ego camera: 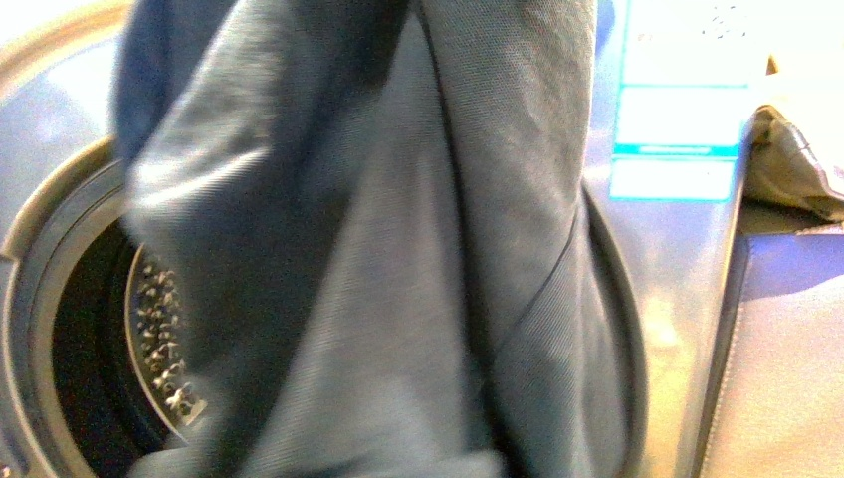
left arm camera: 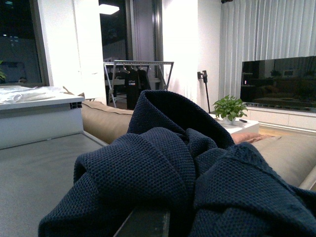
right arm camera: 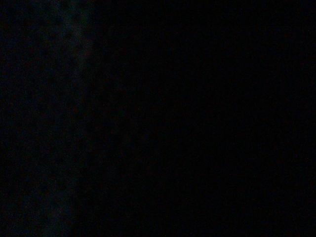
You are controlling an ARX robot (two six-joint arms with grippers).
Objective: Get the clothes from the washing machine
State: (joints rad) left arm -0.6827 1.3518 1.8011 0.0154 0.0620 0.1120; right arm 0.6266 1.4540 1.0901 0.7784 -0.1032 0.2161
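Observation:
Slate blue-grey clothes [ego camera: 378,259] hang in long folds close to the front camera and cover most of the washing machine's [ego camera: 667,299] round mouth. To their left, the perforated steel drum [ego camera: 164,339] shows beside the dark opening. Neither gripper shows in the front view. In the left wrist view, dark navy knit clothes [left arm camera: 163,168] are bunched over my left gripper [left arm camera: 180,222], which is shut on them. Only one dark finger [left arm camera: 145,224] pokes out beneath the fabric. The right wrist view is dark; my right gripper is shut on the clothes.
A blue-white label [ego camera: 677,119] sits on the machine's front, with a crumpled beige thing [ego camera: 796,169] to its right. The left wrist view shows a grey flat surface [left arm camera: 39,173], a beige sofa [left arm camera: 106,123], a white counter [left arm camera: 39,111], a clothes rack [left arm camera: 138,79] and a plant [left arm camera: 229,106].

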